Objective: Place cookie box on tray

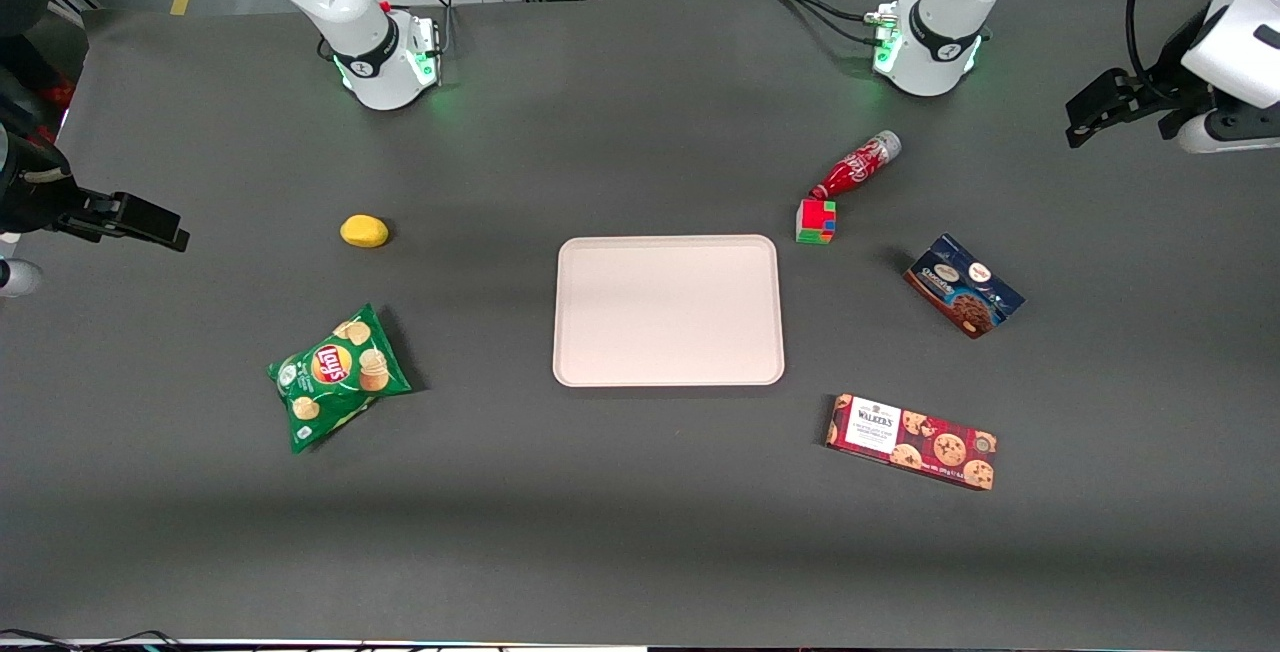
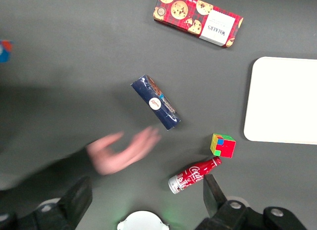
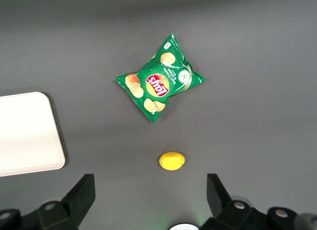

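Observation:
The cookie box [image 1: 964,286] is small and dark navy with a brown cookie picture. It lies on the table beside the tray [image 1: 668,310], toward the working arm's end. The tray is a pale pink-beige rectangle with nothing on it. My left gripper [image 1: 1078,127] hangs above the table near that end, farther from the front camera than the box and well apart from it. In the left wrist view the gripper [image 2: 143,195] is open with nothing between its fingers. The cookie box [image 2: 155,102] and a corner of the tray [image 2: 285,99] show there too.
A red tartan Walkers box [image 1: 910,440] lies nearer the front camera than the cookie box. A red cola bottle [image 1: 855,165] and a colour cube [image 1: 816,220] lie farther back. A blurred hand [image 2: 124,152] shows by the cookie box. A green chips bag [image 1: 338,377] and a lemon [image 1: 364,230] lie toward the parked arm's end.

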Motion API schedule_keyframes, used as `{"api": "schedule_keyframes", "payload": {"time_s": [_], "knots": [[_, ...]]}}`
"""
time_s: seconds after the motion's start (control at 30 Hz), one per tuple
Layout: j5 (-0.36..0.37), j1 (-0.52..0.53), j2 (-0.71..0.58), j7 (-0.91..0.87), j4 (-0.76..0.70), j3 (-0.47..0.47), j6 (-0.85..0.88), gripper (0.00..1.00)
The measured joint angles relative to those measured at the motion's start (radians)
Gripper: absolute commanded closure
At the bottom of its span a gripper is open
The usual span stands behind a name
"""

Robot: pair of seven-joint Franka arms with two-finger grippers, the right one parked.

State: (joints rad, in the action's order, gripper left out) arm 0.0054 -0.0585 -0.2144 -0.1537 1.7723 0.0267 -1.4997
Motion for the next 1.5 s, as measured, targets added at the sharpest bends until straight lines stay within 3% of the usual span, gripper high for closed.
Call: {"api": "schedule_keyframes", "payload": {"time_s": [0.43, 0.8, 1.07, 1.5], "knots": [[0.000, 0.000, 0.023, -0.009, 0.000, 0.000, 0.001, 0.00], [0.001, 0.000, 0.139, -0.174, 0.039, -0.001, -0.031, 0.00], [0.002, 0.002, 0.253, -0.210, 0.177, -0.009, -0.261, 0.00], [0.002, 0.007, 0.313, -0.212, 0.496, -0.018, -0.728, 0.00]]}}
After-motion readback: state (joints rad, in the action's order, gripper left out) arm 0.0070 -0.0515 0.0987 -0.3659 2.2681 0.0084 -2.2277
